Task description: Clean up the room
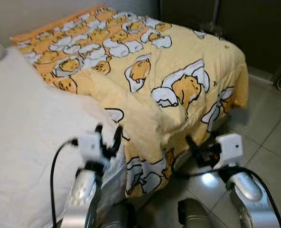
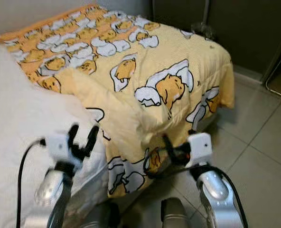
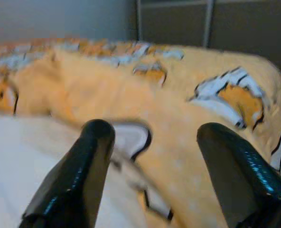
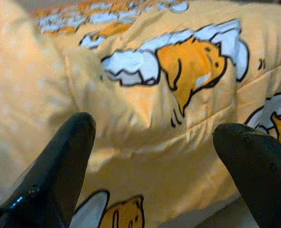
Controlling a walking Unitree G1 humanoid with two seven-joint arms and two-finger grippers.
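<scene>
On the bed, the yellow cartoon-print comforter (image 1: 169, 76) lies bunched toward the foot, its near edge folded back and hanging over the side, leaving the white sheet (image 1: 26, 133) bare. Left gripper (image 1: 108, 138) and right gripper (image 1: 193, 148) hover spread apart and empty just beside that edge. Judging by this, bed-making has barely begun: the comforter remains to be grasped and spread.

Head downward, wrists close on quilt (image 1: 178, 71)

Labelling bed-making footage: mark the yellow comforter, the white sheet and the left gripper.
yellow comforter (image 1: 188, 52), left eye view, top surface.
white sheet (image 1: 31, 118), left eye view, bare middle.
left gripper (image 1: 108, 137), left eye view, between fingertips.
</scene>
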